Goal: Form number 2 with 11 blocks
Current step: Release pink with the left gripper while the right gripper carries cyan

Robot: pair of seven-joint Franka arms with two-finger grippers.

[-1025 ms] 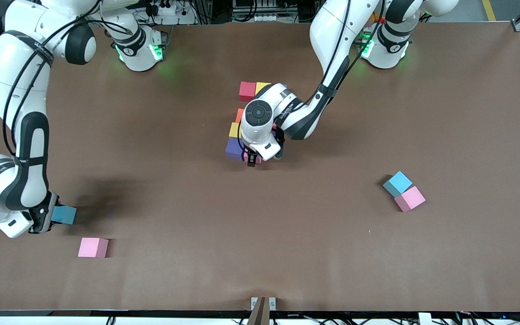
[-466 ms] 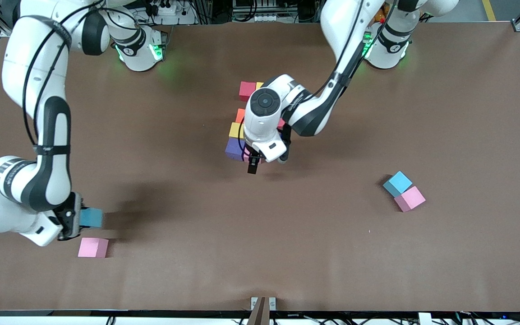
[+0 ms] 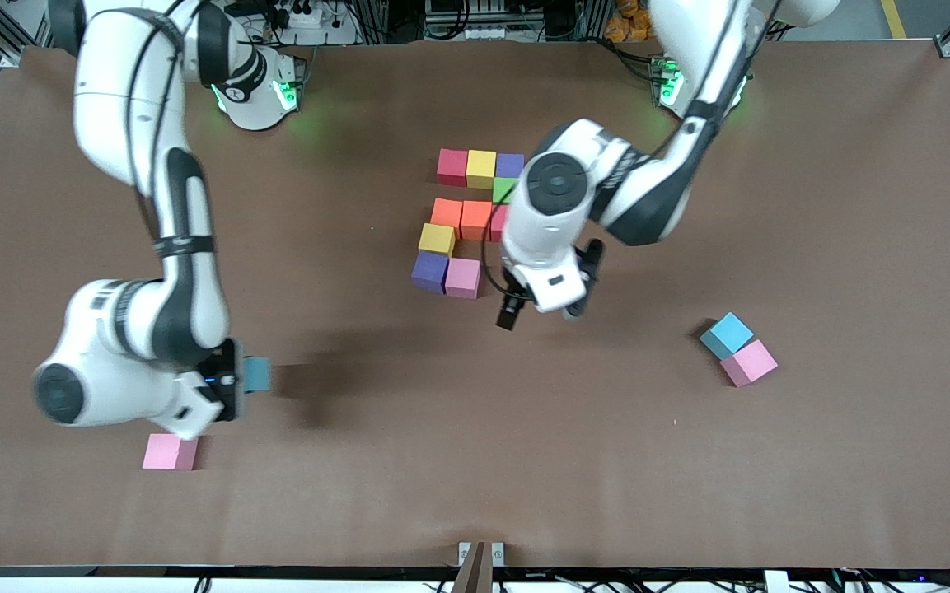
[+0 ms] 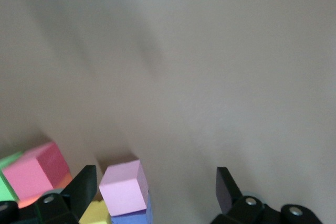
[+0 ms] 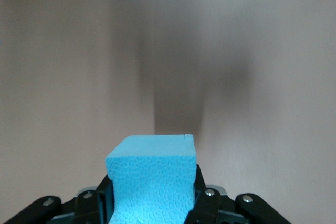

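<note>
Now right gripper [image 3: 237, 380] jaws pinching a light blue block [image 5: 152, 179], left gripper [image 4: 152, 187] jaws spread, seemingly empty.

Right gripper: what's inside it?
The right gripper is shut on a light blue block, carried over bare table. The block's lower part and the gripper's contact faces are covered.

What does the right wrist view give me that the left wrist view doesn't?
Only the right wrist view: the right gripper shut on a light blue block, held above bare table.
Only the left wrist view: the left gripper open and holding nothing, with the pink block at the figure's near end, a purple block and a red block beside it.
Both: the brown table and a gripper's own fingers.
</note>
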